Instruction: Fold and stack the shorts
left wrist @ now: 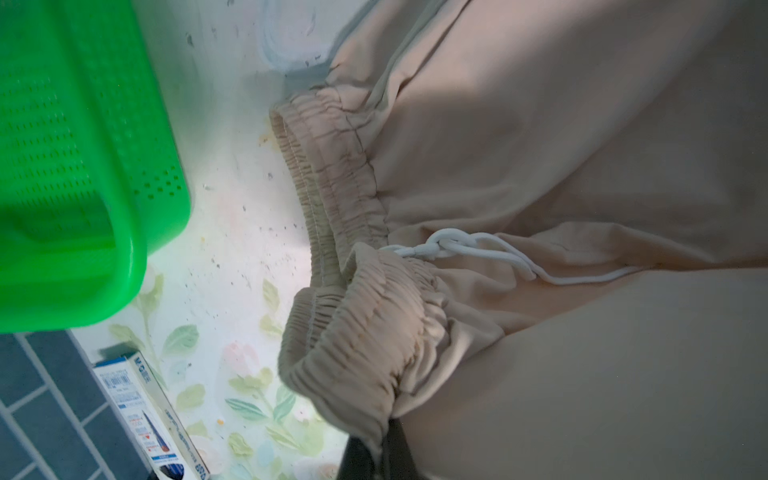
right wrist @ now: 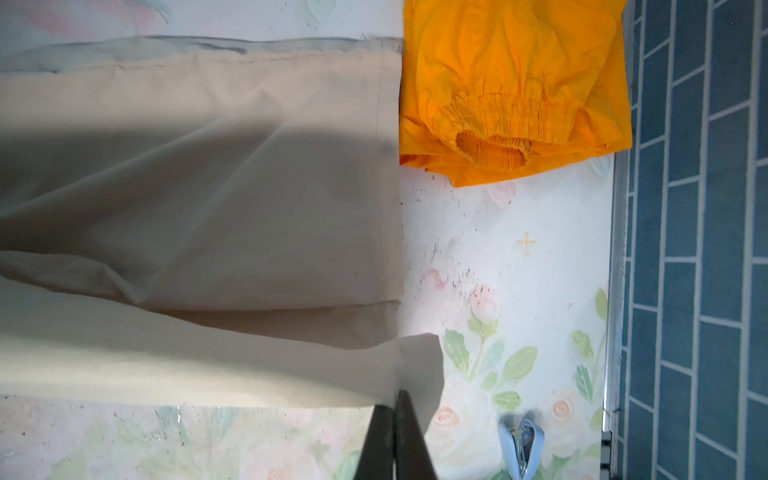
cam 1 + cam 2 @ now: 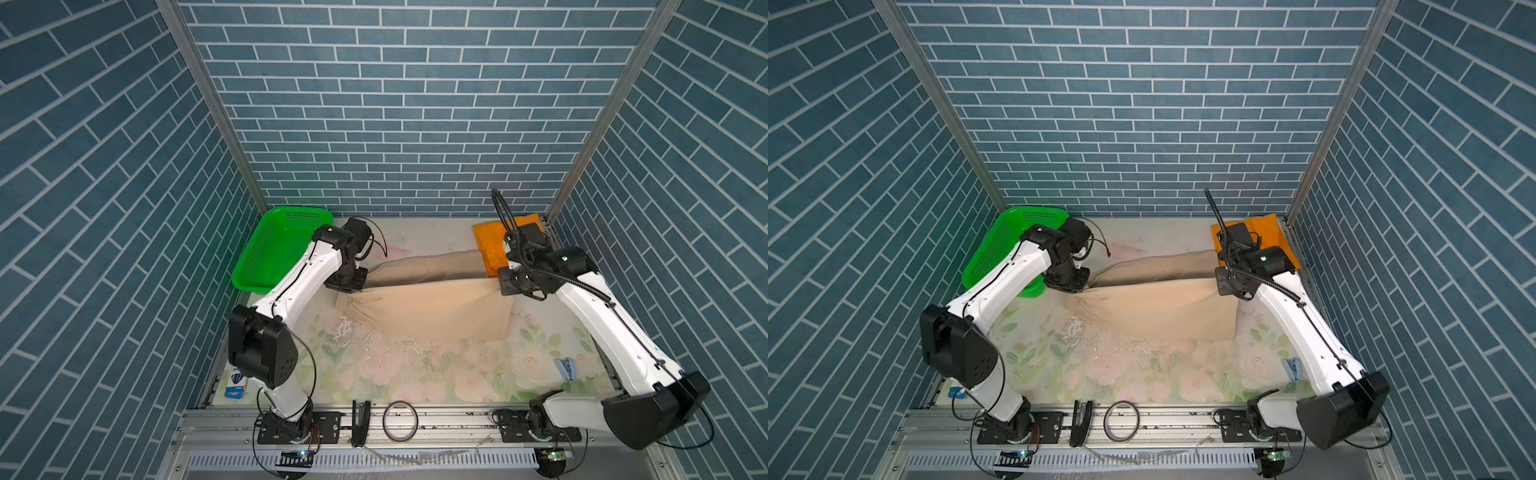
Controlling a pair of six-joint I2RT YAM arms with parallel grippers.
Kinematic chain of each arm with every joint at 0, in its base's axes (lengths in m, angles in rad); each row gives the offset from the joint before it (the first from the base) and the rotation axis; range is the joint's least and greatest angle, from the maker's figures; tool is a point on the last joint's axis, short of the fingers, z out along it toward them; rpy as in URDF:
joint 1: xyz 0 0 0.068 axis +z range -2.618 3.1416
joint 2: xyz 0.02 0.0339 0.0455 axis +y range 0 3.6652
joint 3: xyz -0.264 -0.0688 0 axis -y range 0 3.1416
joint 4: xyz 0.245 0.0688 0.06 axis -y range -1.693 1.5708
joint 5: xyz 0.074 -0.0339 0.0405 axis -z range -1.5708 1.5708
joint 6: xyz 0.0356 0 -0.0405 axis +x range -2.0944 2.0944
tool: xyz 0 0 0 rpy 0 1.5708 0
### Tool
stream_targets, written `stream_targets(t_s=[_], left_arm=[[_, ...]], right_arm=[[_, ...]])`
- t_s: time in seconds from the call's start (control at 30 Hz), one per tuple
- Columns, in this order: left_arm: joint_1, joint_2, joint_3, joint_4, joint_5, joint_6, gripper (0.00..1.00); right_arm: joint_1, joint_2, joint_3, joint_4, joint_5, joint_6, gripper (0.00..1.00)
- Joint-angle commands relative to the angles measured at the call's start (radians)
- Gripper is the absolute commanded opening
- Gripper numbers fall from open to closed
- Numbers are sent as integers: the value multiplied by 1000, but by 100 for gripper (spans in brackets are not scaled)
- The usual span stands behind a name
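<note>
In a top view, the beige shorts (image 3: pixel 432 307) hang with their long axis running 9 to 3 o'clock. The left gripper (image 3: pixel 351 289) is at the 9 o'clock end and the right gripper (image 3: pixel 505 286) at the 3 o'clock end. The bundled orange shorts (image 3: pixel 490 241) lie at 1 o'clock, nearer the right arm.
Left wrist: the jaws are clamped on the waistband (image 1: pixel 365 332).
Right wrist: the jaws are pinched on a hem corner (image 2: pixel 415 365).

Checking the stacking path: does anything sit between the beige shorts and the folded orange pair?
Nothing visible does. The left claw and right claw both grip the beige shorts, whose far hem lies right beside the orange shorts.
</note>
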Motion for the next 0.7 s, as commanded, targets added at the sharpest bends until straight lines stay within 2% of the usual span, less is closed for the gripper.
stream_targets(t_s=[0.0,0.27,0.53,0.67], left_arm=[[45,86,88,-62,-102,55,0],[128,247,230,-61,-61,76,0],[162,387,330,-93,-40,80,0],[173,439,384,-102,-59,77,0]], right_arm=[[-76,78,51,54,-10,-144,0],[-183,303,182,110,-84,-229,0],[-202,498,351,84,-108,-295,0],[-204,551,370,108,-94,-311,0]])
